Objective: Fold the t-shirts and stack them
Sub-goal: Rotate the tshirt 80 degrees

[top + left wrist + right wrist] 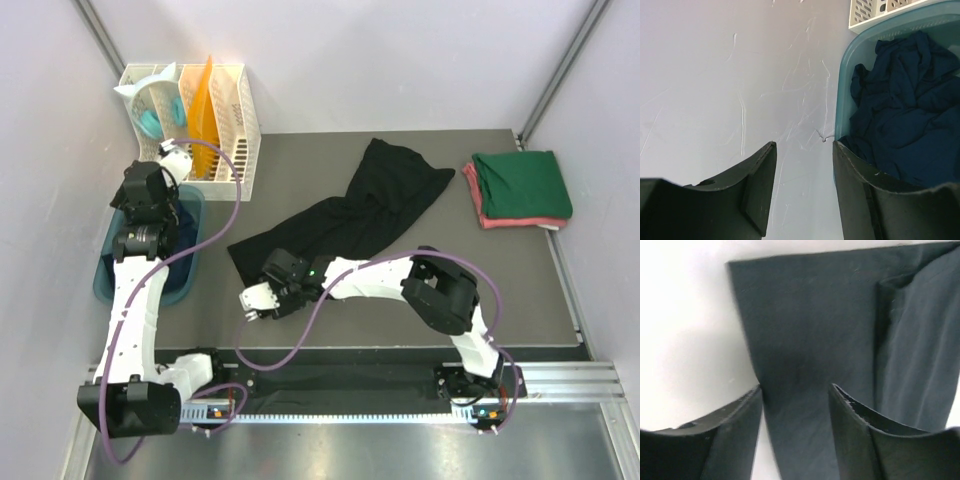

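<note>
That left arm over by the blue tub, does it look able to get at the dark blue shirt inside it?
Probably yes. The left gripper hangs with its jaws open close to the rim of the tub. The navy shirt lies uncovered inside, with nothing across it.

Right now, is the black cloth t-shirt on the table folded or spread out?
Spread out: the black cloth t-shirt lies rumpled diagonally across the grey table.

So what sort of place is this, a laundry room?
Probably a robot test booth, not a laundry: a left arm and a right arm fixed at a table edge, plain walls close around, and a black shirt beside folded shirts.
</note>
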`<state>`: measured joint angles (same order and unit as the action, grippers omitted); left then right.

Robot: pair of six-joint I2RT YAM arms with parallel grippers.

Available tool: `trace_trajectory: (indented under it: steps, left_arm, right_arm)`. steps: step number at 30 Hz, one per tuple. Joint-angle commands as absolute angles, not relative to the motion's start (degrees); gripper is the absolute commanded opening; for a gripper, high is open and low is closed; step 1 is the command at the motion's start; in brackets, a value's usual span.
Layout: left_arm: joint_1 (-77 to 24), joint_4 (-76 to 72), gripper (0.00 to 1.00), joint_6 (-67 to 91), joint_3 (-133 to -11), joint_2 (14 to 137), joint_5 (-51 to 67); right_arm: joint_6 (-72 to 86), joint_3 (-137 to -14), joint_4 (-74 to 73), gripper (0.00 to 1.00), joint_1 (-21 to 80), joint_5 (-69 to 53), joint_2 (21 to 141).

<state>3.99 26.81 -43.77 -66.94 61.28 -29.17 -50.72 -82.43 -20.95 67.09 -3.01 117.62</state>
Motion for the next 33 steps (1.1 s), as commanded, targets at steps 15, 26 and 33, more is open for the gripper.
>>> trace_trajectory:
  steps: [15, 26, 33]
  left_arm:
    - [4.3, 18.2, 0.54, -47.4, -67.0, 62.9, -24.4]
    - [4.3, 19.0, 0.54, -49.4, -73.8, 69.1, -25.5]
    - [4.2, 19.2, 0.54, -52.5, -76.5, 69.3, -26.5]
  right_arm:
    - [-45.7, -76.4, -32.2, 0.00, 70.0, -8.9, 105.5]
    - [-38.8, -54.7, -35.9, 0.00, 71.1, -13.2, 89.1]
    - [-38.9, -45.2, -39.0, 0.00, 71.5, -14.3, 80.5]
